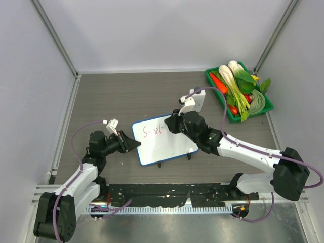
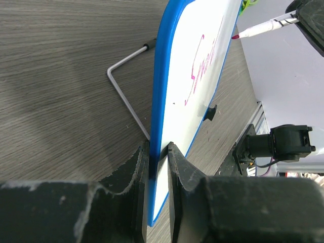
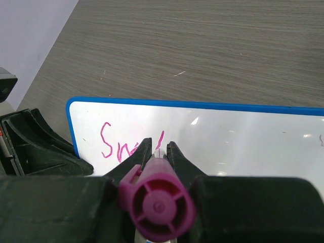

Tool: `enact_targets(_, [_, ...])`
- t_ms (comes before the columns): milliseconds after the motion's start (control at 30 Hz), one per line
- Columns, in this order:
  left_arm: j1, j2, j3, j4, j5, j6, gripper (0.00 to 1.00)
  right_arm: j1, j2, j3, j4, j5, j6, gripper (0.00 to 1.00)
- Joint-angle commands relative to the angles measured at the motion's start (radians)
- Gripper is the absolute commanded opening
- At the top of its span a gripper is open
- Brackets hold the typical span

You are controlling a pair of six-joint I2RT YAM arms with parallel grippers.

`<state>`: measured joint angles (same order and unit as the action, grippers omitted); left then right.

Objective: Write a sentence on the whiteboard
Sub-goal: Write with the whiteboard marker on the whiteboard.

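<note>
The whiteboard (image 1: 167,147), white with a thin blue rim, stands tilted on its black feet mid-table. Magenta writing reading roughly "Smil" (image 1: 153,131) runs along its upper left. My left gripper (image 1: 132,144) is shut on the board's left edge; in the left wrist view both fingers (image 2: 139,167) pinch the blue rim (image 2: 161,91). My right gripper (image 1: 170,124) is shut on a magenta marker (image 3: 157,205), whose tip (image 2: 235,37) is lifted clear of the board surface just right of the last stroke (image 3: 161,137). The board also shows in the right wrist view (image 3: 238,136).
A green tray (image 1: 208,74) of vegetables sits at the far right corner. A bent wire stand (image 2: 126,96) props the board from behind. Enclosure walls close the left, right and back. A black rail (image 1: 167,195) runs along the near edge.
</note>
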<state>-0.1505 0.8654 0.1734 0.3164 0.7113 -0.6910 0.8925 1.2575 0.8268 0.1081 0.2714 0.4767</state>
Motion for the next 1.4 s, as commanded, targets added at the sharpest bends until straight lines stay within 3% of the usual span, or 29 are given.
enact_targets(0, [0.000, -0.011, 0.000, 0.030, -0.009, 0.016, 0.00, -0.003, 0.010, 0.011, 0.047, -0.012, 0.007, 0.01])
enact_targets(1367, [0.000, -0.020, -0.002, 0.027, -0.012, 0.015, 0.00, -0.007, 0.029, 0.011, 0.021, 0.111, 0.003, 0.01])
